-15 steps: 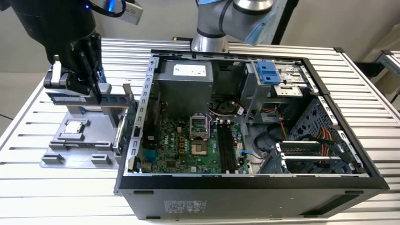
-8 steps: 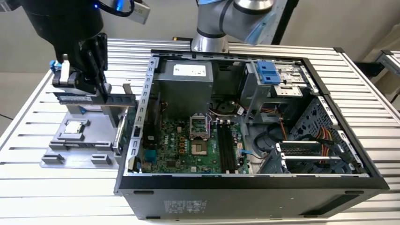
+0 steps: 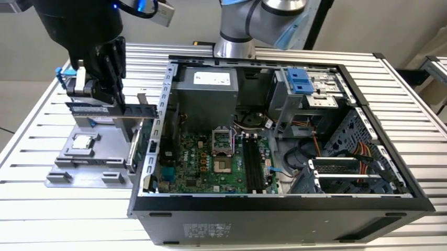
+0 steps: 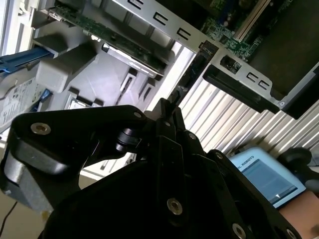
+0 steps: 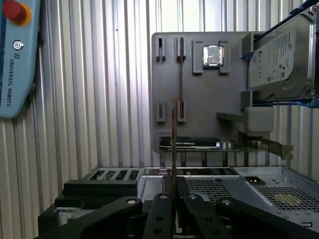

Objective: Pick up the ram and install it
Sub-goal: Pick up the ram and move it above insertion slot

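My black gripper (image 3: pixel 104 100) hangs over the grey parts tray (image 3: pixel 77 175) at the exterior view's left, beside the open computer case. It is shut on the ram (image 3: pixel 140 111), a thin dark stick held level and on edge above the tray. In the first wrist view the ram (image 5: pixel 174 144) shows edge-on as a narrow line sticking out from between the fingers (image 5: pixel 164 199), over the tray (image 5: pixel 199 99). In the second wrist view its dark end (image 4: pixel 168 105) pokes out past the gripper (image 4: pixel 169 122).
The open case (image 3: pixel 279 201) holds a motherboard with long dark slots (image 3: pixel 253 167) and an empty CPU socket (image 3: pixel 222 141). On the tray lie a silver CPU chip (image 5: pixel 213 55), a hard drive (image 5: pixel 279 59) and a green expansion card (image 5: pixel 199 144). A blue pendant (image 5: pixel 15 59) lies nearby.
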You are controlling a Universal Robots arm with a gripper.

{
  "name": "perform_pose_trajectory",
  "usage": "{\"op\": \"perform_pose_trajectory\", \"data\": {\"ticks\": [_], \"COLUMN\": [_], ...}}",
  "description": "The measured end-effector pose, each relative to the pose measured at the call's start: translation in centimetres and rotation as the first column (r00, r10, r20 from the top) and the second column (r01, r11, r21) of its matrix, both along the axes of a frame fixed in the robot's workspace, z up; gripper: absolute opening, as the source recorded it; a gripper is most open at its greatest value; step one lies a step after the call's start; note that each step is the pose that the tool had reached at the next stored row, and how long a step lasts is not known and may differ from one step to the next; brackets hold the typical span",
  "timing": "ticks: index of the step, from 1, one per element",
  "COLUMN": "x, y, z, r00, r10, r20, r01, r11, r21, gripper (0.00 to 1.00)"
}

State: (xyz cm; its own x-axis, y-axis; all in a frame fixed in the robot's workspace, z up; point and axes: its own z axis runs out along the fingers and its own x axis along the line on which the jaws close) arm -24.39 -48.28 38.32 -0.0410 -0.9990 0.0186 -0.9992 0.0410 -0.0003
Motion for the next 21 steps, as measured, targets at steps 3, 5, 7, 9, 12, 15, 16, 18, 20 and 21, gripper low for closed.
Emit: {"op": "perform_pose_trajectory", "data": {"ticks": [3,5,7,9,12,15,16,18,20,21], "x": [0.28,0.49,0.69,0.90,1.21,1.50,1.61,1.83,2.06,2.17], "y": [0.04,0.07,0.10,0.13,0.16,0.19,0.19,0.21,0.23,0.24], "z": [0.01,0.00,0.00,0.00,0.00,0.00,0.00,0.00,0.00,0.00], "r00": [1.0000,1.0000,1.0000,1.0000,1.0000,1.0000,1.0000,1.0000,1.0000,1.0000], "r10": [0.000,0.000,0.000,0.000,0.000,0.000,0.000,0.000,0.000,0.000], "r20": [-0.0001,0.0000,0.0000,0.0001,0.0000,-0.0001,0.0001,0.0001,0.0000,-0.0001], "r01": [0.000,0.000,0.000,0.000,0.000,0.000,0.000,0.000,0.000,0.000], "r11": [1.0000,1.0000,1.0000,1.0000,1.0000,1.0000,1.0000,1.0000,1.0000,1.0000], "r21": [-0.0002,-0.0001,-0.0002,-0.0001,-0.0002,-0.0002,-0.0001,-0.0001,-0.0001,-0.0002], "gripper": [0.00,0.00,0.00,0.00,0.00,0.00,0.00,0.00,0.00,0.00]}}
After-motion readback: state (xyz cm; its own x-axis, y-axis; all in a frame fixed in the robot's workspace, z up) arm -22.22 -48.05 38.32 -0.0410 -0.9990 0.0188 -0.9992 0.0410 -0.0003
